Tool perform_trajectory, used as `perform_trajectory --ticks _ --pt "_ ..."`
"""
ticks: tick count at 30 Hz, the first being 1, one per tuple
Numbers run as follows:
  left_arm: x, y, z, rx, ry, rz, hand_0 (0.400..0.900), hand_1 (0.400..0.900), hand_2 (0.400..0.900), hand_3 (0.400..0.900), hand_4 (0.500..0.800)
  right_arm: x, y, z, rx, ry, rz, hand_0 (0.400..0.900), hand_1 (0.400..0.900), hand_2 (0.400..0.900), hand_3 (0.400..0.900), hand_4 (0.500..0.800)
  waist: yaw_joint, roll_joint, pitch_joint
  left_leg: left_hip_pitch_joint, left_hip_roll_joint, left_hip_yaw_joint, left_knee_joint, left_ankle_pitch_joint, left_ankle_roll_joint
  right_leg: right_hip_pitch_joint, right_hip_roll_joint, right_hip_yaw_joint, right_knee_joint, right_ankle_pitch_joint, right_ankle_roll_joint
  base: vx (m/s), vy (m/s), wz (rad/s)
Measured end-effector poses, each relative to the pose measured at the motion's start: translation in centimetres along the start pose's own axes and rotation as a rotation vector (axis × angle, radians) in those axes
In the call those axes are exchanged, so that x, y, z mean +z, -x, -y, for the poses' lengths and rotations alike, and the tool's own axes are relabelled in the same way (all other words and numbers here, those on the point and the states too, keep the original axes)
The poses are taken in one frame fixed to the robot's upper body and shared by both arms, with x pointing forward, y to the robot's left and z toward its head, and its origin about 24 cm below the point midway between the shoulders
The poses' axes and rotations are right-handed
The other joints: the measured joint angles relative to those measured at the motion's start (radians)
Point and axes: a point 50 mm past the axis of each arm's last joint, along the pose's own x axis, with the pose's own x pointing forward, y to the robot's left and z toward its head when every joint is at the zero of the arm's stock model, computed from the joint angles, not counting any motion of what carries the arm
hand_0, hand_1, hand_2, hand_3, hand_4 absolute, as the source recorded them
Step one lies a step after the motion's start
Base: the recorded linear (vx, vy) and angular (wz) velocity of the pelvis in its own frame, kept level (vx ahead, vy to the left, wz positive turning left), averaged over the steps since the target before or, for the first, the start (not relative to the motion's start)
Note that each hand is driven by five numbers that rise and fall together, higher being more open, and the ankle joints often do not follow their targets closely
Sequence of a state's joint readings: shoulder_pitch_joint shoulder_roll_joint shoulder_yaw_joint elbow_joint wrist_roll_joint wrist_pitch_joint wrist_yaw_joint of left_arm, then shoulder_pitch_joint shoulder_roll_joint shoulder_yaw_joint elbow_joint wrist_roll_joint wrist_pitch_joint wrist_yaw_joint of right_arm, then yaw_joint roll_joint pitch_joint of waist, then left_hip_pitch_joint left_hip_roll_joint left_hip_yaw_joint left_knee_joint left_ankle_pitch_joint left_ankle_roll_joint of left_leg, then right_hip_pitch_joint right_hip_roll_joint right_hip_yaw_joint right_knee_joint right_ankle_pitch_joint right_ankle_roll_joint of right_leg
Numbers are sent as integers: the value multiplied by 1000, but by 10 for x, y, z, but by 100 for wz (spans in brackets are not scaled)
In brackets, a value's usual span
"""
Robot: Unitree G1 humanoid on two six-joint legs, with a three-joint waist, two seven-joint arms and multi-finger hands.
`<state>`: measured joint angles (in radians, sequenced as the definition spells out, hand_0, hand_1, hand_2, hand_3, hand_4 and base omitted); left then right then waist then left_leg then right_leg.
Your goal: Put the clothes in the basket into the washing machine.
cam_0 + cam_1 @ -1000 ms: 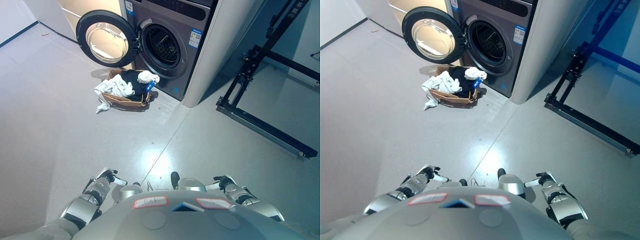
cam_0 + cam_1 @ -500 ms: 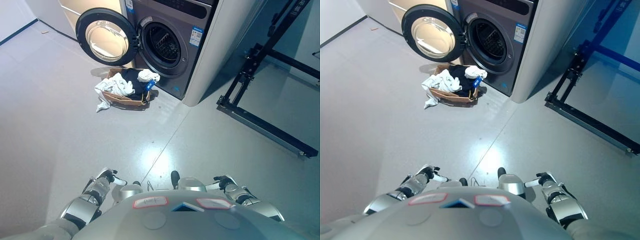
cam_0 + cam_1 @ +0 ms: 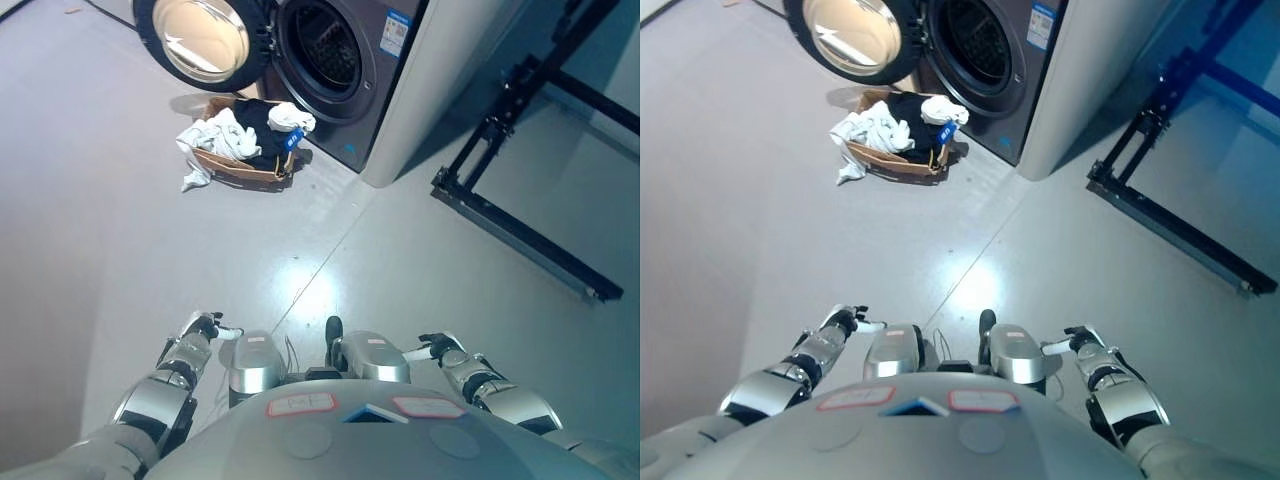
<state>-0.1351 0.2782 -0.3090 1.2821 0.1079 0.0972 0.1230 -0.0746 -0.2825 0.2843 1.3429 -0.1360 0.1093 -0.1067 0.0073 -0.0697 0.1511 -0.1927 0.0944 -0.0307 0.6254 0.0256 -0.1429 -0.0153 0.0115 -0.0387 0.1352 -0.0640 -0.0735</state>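
Note:
A brown basket (image 3: 236, 169) stands on the floor in front of the dark grey washing machine (image 3: 350, 110). White clothes (image 3: 215, 136) are heaped in it over a black garment (image 3: 262, 127), and one white piece (image 3: 190, 181) trails over its left rim onto the floor. The machine's round door (image 3: 198, 35) is swung open to the left, so the dark drum (image 3: 322, 45) shows. My left hand (image 3: 204, 328) and right hand (image 3: 440, 347) hang low near my body, far from the basket, fingers relaxed and holding nothing.
A pale panel (image 3: 445, 80) flanks the washing machine on the right. A black metal frame (image 3: 512, 222) lies on the floor further right. A wide stretch of grey floor (image 3: 150, 260) separates me from the basket.
The whole picture has shifted upward, so the camera has moved. The basket, clothes and machine door keep their places. Both hands stay low at my sides.

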Motion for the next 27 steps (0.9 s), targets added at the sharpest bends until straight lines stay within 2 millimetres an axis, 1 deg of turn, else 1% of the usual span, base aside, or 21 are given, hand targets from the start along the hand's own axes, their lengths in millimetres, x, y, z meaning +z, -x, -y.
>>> perform_trajectory --ticks 2,3,4,5,7,8,9,11,12,14,16,17,18,19,20,21,22,23,24,26,27 --pt "4 0 3 -6 4 15 900 900 900 900 800 0 -1 12 -39 11 -5 900 900 900 900 800 2 11 3 -78 -33 -4 115 49 8 13 0 -3 -17 6 -23 237 -18 -13" --pt "2 0 5 -12 7 10 900 900 900 900 800 1 -1 16 -52 12 -3 900 900 900 900 800 2 7 4 -103 -55 22 110 46 12 8 -8 -1 -26 8 -25 340 59 -25" --pt "1 1 8 -20 15 5 900 900 900 900 800 3 -1 18 -60 13 2 900 900 900 900 800 -2 5 5 -112 -70 59 37 46 13 23 -14 4 -70 7 -24 366 68 -32" --pt "0 1 11 -28 18 -2 900 900 900 900 800 6 -1 21 -67 15 9 900 900 900 900 800 9 4 5 -123 -82 82 -35 60 32 31 -16 5 -103 12 -31 438 121 -30" --pt "-6 2 14 -37 16 -23 900 900 900 900 800 4 -1 20 -59 3 -6 900 900 900 900 800 21 26 5 -124 -44 113 -202 77 39 56 11 6 -160 42 -37 449 149 -31" --pt "-13 3 17 -45 16 -40 900 900 900 900 800 1 -1 20 -56 2 -17 900 900 900 900 800 23 36 -4 -90 -12 138 -403 84 35 62 36 5 -183 52 -22 417 149 -36" --pt "-17 3 20 -53 15 -50 900 900 900 900 800 0 -1 22 -63 1 -17 900 900 900 900 800 27 60 -3 -64 21 151 -560 96 17 75 56 4 -185 61 -36 422 168 -38" --pt "-23 5 25 -67 10 -75 900 900 900 900 800 -6 -1 21 -63 1 -32 900 900 900 900 800 31 81 -13 -52 50 187 -696 133 -6 106 77 5 -207 56 -41 452 190 -43" --pt "-24 5 26 -70 10 -82 900 900 900 900 800 -9 -1 20 -60 -3 -41 900 900 900 900 800 40 82 -20 -52 52 196 -714 140 -8 120 76 21 -217 49 -41 488 216 -44" --pt "-31 6 30 -83 8 -103 900 900 900 900 800 -12 -1 21 -59 -3 -50 900 900 900 900 800 55 94 -45 -40 54 198 -717 161 18 137 71 66 -222 23 -28 509 221 -37" --pt "-36 7 31 -89 5 -117 900 900 900 900 800 -18 -1 18 -50 -2 -67 900 900 900 900 800 52 102 -73 -9 28 186 -707 170 35 166 49 89 -218 -20 -4 516 215 -26" --pt "-40 8 36 -99 0 -123 900 900 900 900 800 -26 0 18 -46 4 -86 900 900 900 900 800 58 117 -99 39 18 188 -715 173 58 166 40 102 -162 -59 38 369 171 -13" --pt "-38 8 36 -99 -2 -120 900 900 900 900 800 -25 0 16 -37 5 -85 900 900 900 900 800 53 114 -96 82 -5 198 -715 193 118 125 29 99 18 -140 75 348 212 6" --pt "-39 8 35 -97 -3 -117 900 900 900 900 800 -23 0 13 -27 4 -74 900 900 900 900 800 42 119 -102 104 -7 200 -718 181 145 48 9 74 214 -175 110 232 195 7" --pt "-34 6 28 -78 -4 -100 900 900 900 900 800 -24 0 5 -7 4 -64 900 900 900 900 800 28 100 -119 125 -36 194 -717 151 162 -21 -16 83 376 -163 138 393 271 5" --pt "-29 5 19 -55 -19 -81 900 900 900 900 800 -17 1 -1 7 -1 -44 900 900 900 900 800 11 68 -115 149 -69 196 -713 141 163 -85 -45 91 554 -164 157 379 286 13" --pt "-6 0 4 -23 -61 -42 900 900 900 900 800 -14 1 -7 22 21 -27 900 900 900 900 800 -11 46 -106 167 -98 194 -711 130 170 -137 -76 88 694 -128 182 382 253 27" --pt "4 -1 -3 -5 -86 -23 900 900 900 900 800 -6 1 -7 24 22 -4 900 900 900 900 800 -13 42 -92 186 -112 161 -710 107 191 -173 -86 85 756 -77 183 369 222 70" --pt "20 0 -8 18 -79 60 900 900 900 900 800 -3 1 -6 19 16 9 900 900 900 900 800 -18 49 -73 222 -106 155 -711 99 194 -182 -88 74 796 -19 188 390 129 86" --pt "37 1 -5 22 -54 130 900 900 900 900 800 3 0 0 -2 7 33 900 900 900 900 800 -38 122 -31 286 -61 68 -711 63 194 -182 -52 19 756 -49 142 391 28 92" --pt "42 1 -4 16 -49 146 900 900 900 900 800 4 0 1 -4 6 38 900 900 900 900 800 -55 139 -24 296 -51 37 -711 48 197 -196 -46 6 691 -50 144 375 -32 80"
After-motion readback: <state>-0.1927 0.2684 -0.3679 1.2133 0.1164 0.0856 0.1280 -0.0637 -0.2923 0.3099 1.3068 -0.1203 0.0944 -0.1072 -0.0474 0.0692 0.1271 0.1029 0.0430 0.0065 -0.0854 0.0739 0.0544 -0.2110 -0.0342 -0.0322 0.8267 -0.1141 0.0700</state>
